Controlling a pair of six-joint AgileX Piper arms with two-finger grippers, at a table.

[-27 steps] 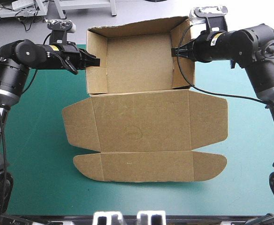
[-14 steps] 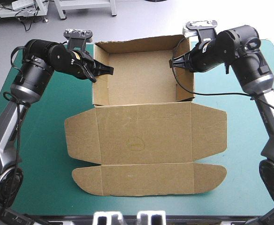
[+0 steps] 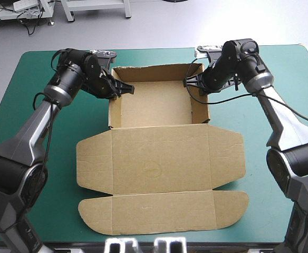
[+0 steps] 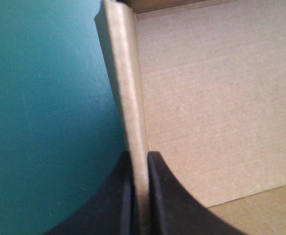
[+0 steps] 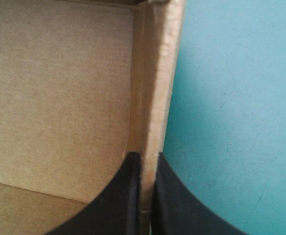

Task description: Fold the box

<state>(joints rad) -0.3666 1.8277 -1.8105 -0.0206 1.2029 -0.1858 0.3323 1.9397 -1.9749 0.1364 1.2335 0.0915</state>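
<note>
we see the brown box (image 3: 162, 158) in the middle of the desk (image 3: 27, 158) as an open tray with its lid lying flat, our left claw (image 3: 128, 89) clenched on its left wall and our right claw (image 3: 186, 83) clenched on its right wall.

bare teal-green cover (image 3: 259, 216) around box (image 3: 154, 163)

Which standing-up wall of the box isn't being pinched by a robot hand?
The far wall. The left end effector pinches the left wall and the right end effector pinches the right wall; nothing touches the far one.
</note>
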